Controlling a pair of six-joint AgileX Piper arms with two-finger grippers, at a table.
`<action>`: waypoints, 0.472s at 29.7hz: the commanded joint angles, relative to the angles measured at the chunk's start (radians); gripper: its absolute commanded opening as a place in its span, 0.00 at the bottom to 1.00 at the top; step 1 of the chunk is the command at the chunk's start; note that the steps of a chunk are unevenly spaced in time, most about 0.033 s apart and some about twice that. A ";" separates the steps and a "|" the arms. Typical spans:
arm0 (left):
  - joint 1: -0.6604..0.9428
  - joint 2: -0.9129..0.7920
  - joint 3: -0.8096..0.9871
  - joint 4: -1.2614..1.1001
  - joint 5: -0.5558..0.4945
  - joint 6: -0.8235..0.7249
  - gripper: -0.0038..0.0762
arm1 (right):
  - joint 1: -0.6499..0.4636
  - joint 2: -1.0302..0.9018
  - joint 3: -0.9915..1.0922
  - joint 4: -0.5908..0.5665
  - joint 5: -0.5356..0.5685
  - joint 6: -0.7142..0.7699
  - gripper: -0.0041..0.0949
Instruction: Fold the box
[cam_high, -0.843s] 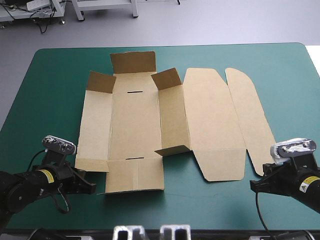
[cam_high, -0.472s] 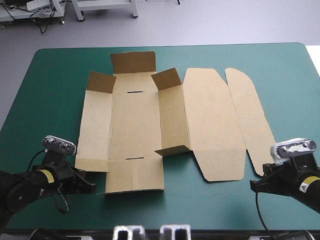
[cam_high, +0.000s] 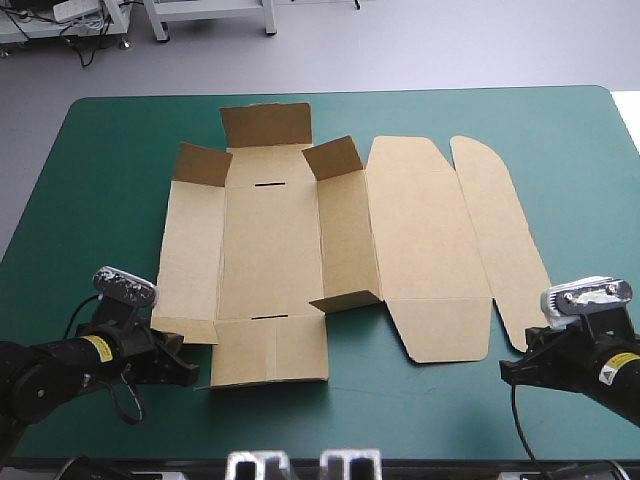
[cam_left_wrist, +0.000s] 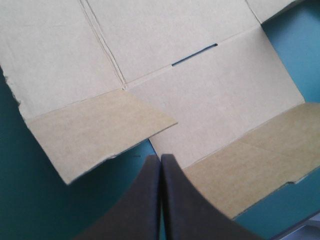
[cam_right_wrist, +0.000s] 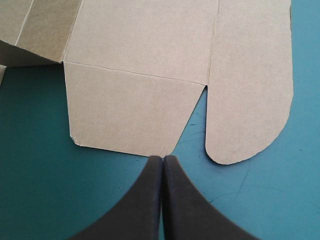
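Two hands, each pressed fully together and gripping nothing: left hand (cam_left_wrist: 160, 157) low, tip at the notch between two near flaps at the near-left corner of the one brown box (cam_high: 270, 250); right hand (cam_right_wrist: 162, 159) low, tip just at a near-right flap's edge. Lies spread open on the teal-green surface (cam_high: 100, 180), some left-half flaps raised.

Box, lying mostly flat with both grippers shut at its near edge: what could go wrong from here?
1. The left gripper is shut, its tip at the gap between the corner flap and the near panel; advancing may shove the box instead of gripping it.
2. The right gripper, also shut, points at the lid's near flap; the attached lid could slide across the teal-green cover.
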 joint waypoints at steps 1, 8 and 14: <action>-0.004 0.052 -0.038 -0.021 -0.075 0.011 0.04 | 0.002 0.003 -0.022 0.005 -0.049 -0.009 0.03; -0.004 0.260 -0.149 0.255 -0.129 -0.021 0.04 | 0.002 0.003 -0.022 0.005 -0.049 -0.048 0.03; 0.072 0.367 -0.287 0.264 -0.113 0.031 0.07 | 0.002 0.003 -0.022 0.005 -0.049 -0.050 0.03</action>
